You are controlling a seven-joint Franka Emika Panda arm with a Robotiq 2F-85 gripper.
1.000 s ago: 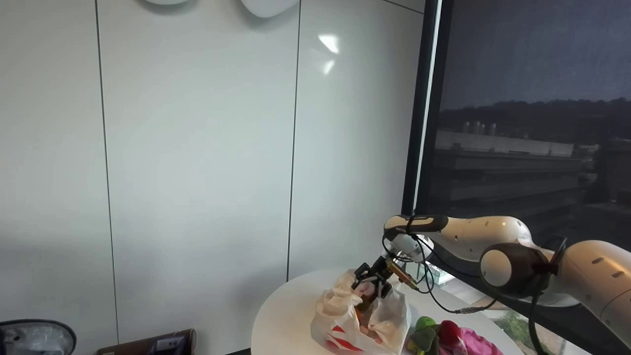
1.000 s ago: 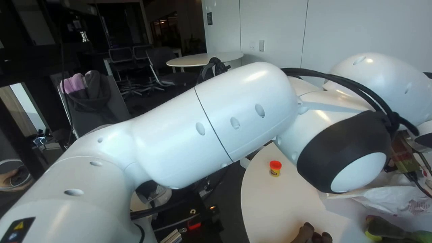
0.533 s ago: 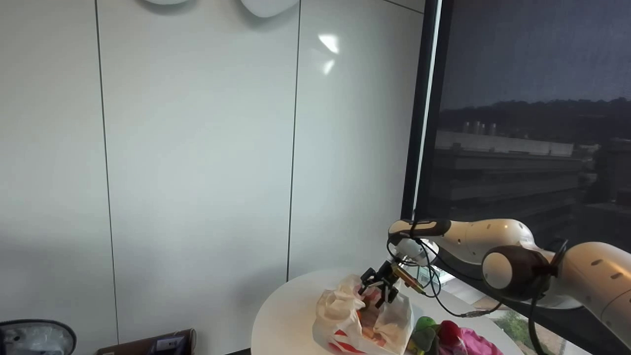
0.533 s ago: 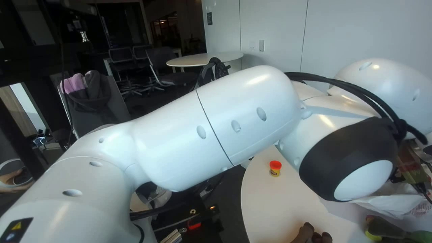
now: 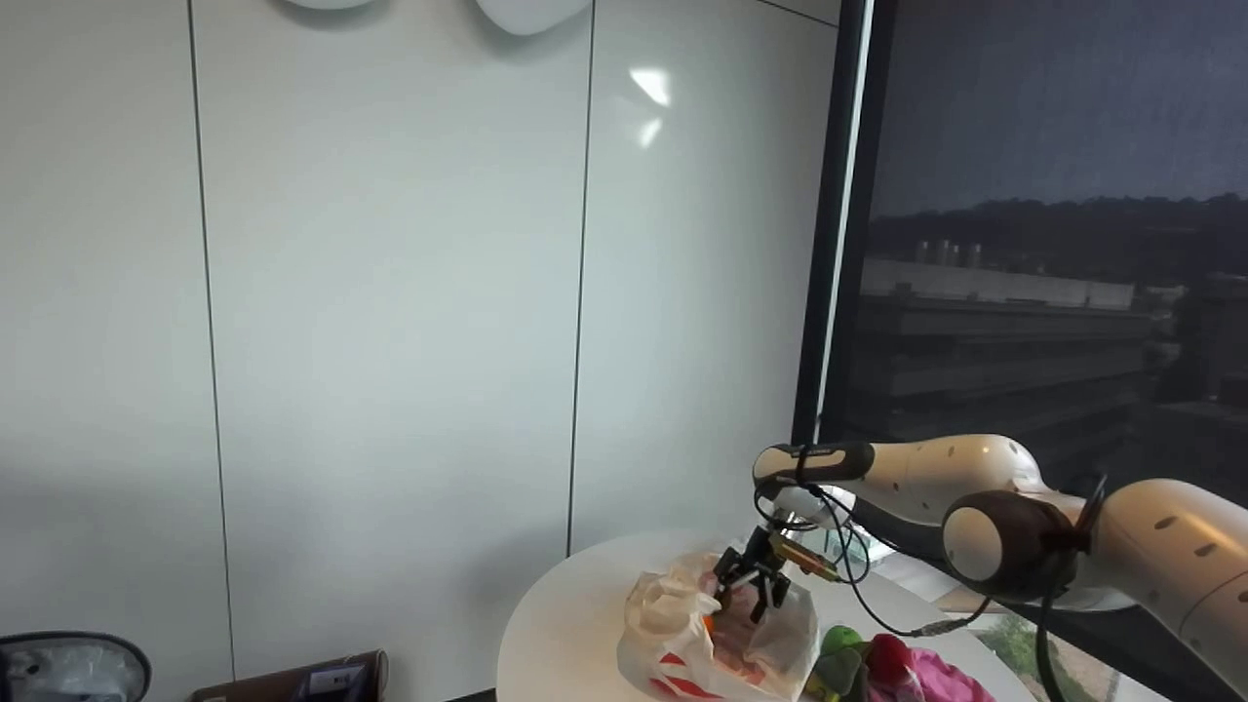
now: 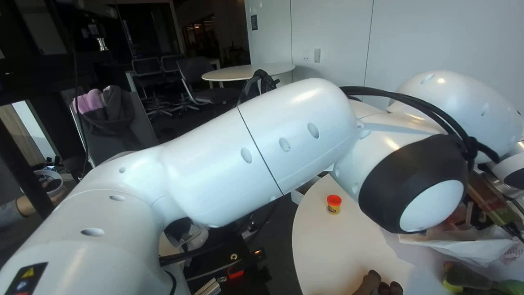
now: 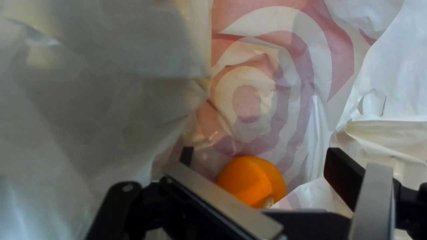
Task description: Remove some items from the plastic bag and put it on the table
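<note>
Gripper [image 5: 740,604] is spread, unclenched, at 1 o'clock of plastic bag [image 5: 668,626] in an exterior view; bag is set on table [image 5: 551,624]. Orange item [image 7: 245,180] is seen inside bag at wrist view's 5 o'clock.

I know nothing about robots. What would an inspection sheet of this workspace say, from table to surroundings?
Surface: white table with a curved edge.
Job's things: plastic bag on it, mouth open; orange item inside.
Clutter: red-lidded tub and pink item; whether from the bag, cannot tell.
Gripper: open, at the bag's mouth, nothing seen held.
Cables: black cables run along the robot arm.
Surroundings: white wall, dark window, person's arm.
</note>
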